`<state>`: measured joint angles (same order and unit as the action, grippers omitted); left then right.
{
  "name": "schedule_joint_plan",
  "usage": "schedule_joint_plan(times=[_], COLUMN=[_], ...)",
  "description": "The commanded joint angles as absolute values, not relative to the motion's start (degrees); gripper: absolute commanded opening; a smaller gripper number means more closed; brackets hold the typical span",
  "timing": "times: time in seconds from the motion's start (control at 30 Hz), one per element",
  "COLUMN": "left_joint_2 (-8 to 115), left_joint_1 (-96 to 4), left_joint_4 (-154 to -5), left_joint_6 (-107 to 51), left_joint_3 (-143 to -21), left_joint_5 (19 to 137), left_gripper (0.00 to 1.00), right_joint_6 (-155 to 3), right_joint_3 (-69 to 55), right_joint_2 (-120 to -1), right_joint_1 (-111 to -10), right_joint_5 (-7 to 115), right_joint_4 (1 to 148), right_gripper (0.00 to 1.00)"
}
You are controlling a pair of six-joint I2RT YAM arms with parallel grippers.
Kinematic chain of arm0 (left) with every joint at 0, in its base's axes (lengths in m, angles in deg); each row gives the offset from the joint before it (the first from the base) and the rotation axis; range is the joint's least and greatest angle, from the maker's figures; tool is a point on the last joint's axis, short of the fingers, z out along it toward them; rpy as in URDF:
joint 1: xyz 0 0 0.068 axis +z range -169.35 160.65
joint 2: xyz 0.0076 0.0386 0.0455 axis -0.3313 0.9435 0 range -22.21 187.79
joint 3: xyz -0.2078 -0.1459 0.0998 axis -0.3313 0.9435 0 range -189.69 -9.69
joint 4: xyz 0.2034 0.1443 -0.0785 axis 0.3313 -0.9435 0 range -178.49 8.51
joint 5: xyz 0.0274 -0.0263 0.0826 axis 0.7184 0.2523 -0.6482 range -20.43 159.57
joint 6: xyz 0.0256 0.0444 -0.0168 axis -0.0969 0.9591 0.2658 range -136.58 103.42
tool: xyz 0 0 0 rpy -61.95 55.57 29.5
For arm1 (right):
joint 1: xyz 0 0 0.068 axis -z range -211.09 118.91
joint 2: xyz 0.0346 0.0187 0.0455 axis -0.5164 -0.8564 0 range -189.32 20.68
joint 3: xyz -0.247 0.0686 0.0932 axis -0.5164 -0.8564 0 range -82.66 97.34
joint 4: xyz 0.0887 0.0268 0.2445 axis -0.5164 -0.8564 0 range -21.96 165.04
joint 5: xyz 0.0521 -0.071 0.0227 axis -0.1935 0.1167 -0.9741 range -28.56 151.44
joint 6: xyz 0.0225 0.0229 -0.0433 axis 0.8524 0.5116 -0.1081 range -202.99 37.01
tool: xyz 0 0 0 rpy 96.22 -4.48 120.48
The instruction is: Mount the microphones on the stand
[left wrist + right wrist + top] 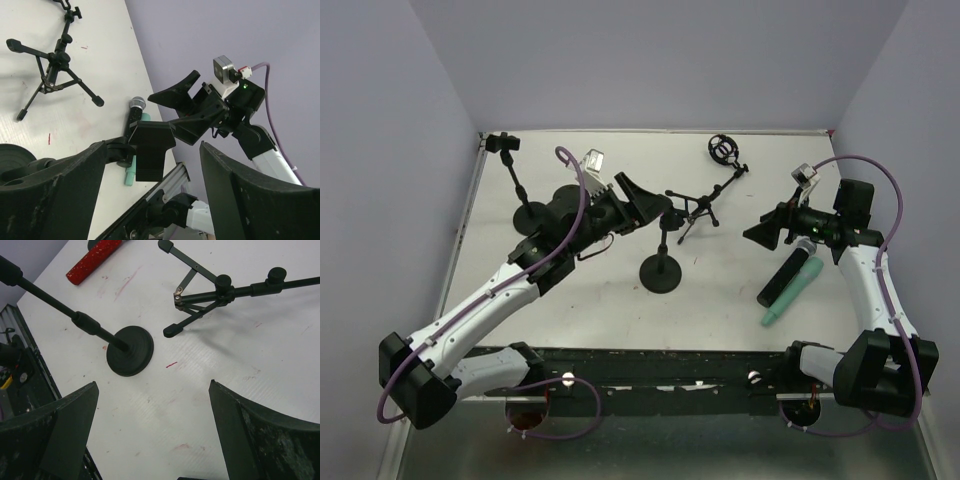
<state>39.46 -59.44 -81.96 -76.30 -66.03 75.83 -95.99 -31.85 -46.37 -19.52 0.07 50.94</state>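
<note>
A black round-base stand (660,272) holds an empty black mic clip (670,218) on its pole. My left gripper (653,203) is open beside that clip; in the left wrist view the clip (152,150) sits between my spread fingers (50,190). The black mic with grey mesh head (783,277) and the mint-green mic (796,293) lie side by side on the table at the right. My right gripper (757,232) is open and empty just above them. The red mic (95,260) lies on the table, hidden under my left arm in the top view.
A tripod stand (703,205) with a ring shock mount (723,148) lies at the back middle. A second round-base stand (530,215) with a clip (503,143) stands at the back left. The metal rail (650,385) runs along the near edge.
</note>
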Motion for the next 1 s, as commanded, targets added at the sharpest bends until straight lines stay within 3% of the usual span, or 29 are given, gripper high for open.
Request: schedule_joint_plan(times=[0.0, 0.2, 0.73, 0.87, 0.9, 0.97], left_joint_2=[40.28, 40.99, 44.42, 44.77, 44.85, 44.59], left_joint_1=[-60.83, -61.01, -61.01, -61.01, -61.01, -61.01], left_joint_4=[-81.40, -81.40, -79.91, -79.55, -79.38, -79.20], left_joint_6=[-76.78, -76.78, -78.36, -79.06, -79.42, -80.21], left_joint_3=[-68.49, -68.67, -70.07, -70.16, -69.90, -69.46], left_joint_5=[70.09, 70.09, 70.09, 70.27, 70.44, 70.45], left_gripper=[0.79, 0.70, 0.66, 0.59, 0.51, 0.47], right_joint_6=[-96.27, -96.27, -96.53, -96.62, -96.62, -96.70], right_joint_3=[-32.48, -32.39, -32.39, -32.30, -32.30, -32.21], right_joint_2=[-46.29, -46.38, -46.38, -46.38, -46.38, -46.38], right_joint_1=[-19.75, -19.84, -20.02, -20.02, -20.02, -20.02], right_joint_5=[-1.32, -1.23, -1.23, -1.14, -1.14, -1.14], right_joint_4=[50.34, 50.17, 50.17, 49.99, 49.99, 49.99], right_gripper=[1.00, 1.00, 1.00, 1.00, 1.00, 1.00])
